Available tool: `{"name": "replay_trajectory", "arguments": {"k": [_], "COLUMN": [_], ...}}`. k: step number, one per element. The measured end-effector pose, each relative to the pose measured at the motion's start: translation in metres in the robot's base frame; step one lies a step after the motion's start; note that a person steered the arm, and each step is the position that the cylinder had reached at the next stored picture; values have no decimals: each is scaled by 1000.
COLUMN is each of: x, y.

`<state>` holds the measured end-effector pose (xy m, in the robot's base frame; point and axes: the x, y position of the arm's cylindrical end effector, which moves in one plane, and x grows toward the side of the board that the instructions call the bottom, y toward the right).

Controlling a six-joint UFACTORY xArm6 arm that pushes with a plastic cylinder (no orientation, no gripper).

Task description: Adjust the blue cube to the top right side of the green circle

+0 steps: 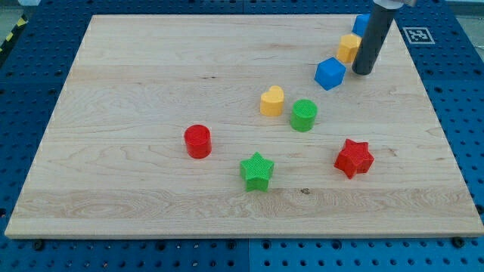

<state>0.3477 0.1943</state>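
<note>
The blue cube (330, 73) sits on the wooden board toward the view's top right. The green circle (304, 115), a short cylinder, stands below and to the left of it, with a clear gap between them. My tip (363, 72) rests on the board just to the right of the blue cube, close to it; I cannot tell whether they touch. The dark rod rises from there to the view's top edge.
A yellow heart (272, 100) lies just left of the green circle. A yellow block (349, 47) and a blue block (361, 23) sit beside the rod, at the top right. A red cylinder (198, 140), a green star (257, 171) and a red star (354, 158) lie lower down.
</note>
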Motion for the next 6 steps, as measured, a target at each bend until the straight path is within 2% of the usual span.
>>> {"name": "replay_trajectory", "arguments": {"k": [3, 6], "x": [8, 16], "y": [-28, -28]}}
